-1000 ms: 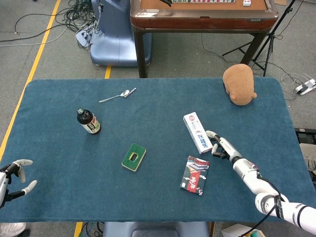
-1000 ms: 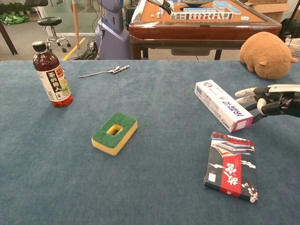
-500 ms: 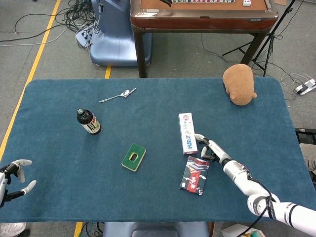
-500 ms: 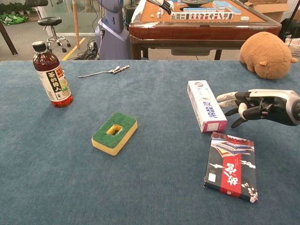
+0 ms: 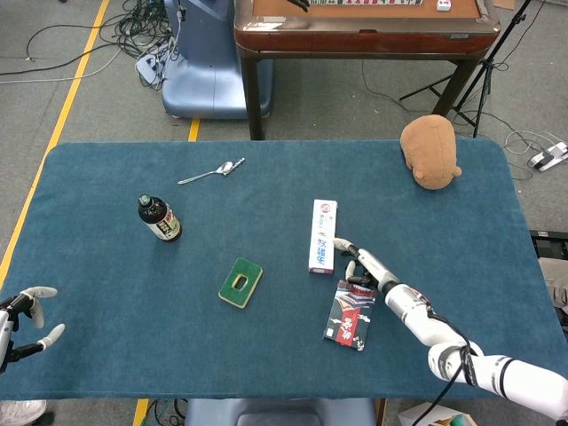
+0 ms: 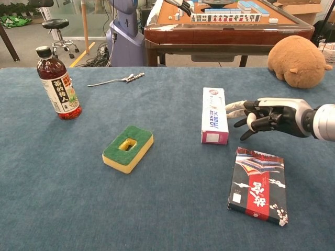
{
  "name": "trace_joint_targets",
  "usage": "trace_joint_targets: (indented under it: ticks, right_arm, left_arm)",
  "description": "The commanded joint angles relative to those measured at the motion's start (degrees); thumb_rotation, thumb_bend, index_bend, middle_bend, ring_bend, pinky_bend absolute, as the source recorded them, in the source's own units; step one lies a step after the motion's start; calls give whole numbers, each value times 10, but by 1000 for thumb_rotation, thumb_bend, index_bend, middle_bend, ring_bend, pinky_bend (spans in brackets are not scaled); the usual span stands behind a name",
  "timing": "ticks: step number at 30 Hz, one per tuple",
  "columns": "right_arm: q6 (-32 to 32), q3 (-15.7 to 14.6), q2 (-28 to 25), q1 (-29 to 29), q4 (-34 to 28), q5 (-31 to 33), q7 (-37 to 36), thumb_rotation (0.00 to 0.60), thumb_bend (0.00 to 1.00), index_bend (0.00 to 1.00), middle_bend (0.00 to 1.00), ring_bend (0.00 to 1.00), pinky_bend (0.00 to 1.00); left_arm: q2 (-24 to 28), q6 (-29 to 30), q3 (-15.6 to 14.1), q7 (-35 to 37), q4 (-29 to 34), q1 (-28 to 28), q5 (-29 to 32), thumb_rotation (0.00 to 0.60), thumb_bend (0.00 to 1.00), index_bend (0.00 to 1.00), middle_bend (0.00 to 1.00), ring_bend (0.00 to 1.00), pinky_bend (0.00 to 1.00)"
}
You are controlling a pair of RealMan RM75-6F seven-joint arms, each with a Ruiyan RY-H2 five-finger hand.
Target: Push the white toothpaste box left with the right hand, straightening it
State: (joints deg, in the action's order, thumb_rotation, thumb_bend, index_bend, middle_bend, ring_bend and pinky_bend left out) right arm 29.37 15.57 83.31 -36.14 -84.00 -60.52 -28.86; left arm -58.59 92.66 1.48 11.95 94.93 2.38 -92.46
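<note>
The white toothpaste box point(image 5: 322, 235) point(image 6: 214, 114) lies flat near the table's middle, running almost straight front to back. My right hand point(image 5: 366, 270) point(image 6: 264, 116) is just right of the box's near end, fingers spread and pointing left. Its fingertips point(image 6: 231, 107) reach the box's right side, and the hand holds nothing. My left hand point(image 5: 22, 317) hovers at the table's front left corner, fingers apart and empty, far from the box.
A dark red-and-black packet point(image 5: 351, 315) point(image 6: 258, 184) lies just to the near side of my right hand. A green-and-yellow sponge point(image 5: 240, 282) point(image 6: 127, 147) sits left of the box. A tea bottle point(image 5: 159, 218), a spoon point(image 5: 211, 172) and a brown plush toy point(image 5: 429, 151) stand further off.
My right hand swept left across the table, pushing the box's near end. The box slid left and turned from a slant to nearly straight.
</note>
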Motion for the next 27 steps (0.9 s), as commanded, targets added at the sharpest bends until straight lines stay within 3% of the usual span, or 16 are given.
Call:
trace_joint_targets:
  ticks: [1, 7, 18, 22, 27]
  right_arm:
    - [0, 0, 6, -8, -3, 9, 9, 600, 1000, 76, 86, 106, 269]
    - [6, -6, 8, -18, -21, 22, 30, 600, 1000, 76, 86, 106, 268]
    - [88, -26, -61, -3, -85, 40, 119, 600, 1000, 76, 116, 106, 270]
    - [115, -20, -63, -10, -72, 70, 152, 600, 1000, 76, 128, 106, 270]
    - [106, -6, -48, -36, -24, 124, 171, 600, 1000, 76, 133, 106, 270]
  left_arm:
    - [0, 0, 0, 0, 0, 0, 0, 600, 209, 375, 667, 564, 668]
    - [1, 1, 0, 2, 0, -1, 0, 600, 209, 375, 667, 564, 668]
    - [3, 2, 1, 5, 0, -2, 2, 600, 209, 376, 668, 564, 668]
    - [1, 0, 0, 0, 1, -1, 0, 600, 209, 376, 667, 564, 668]
    - [1, -1, 0, 0, 2, -1, 2, 600, 209, 376, 668, 564, 668]
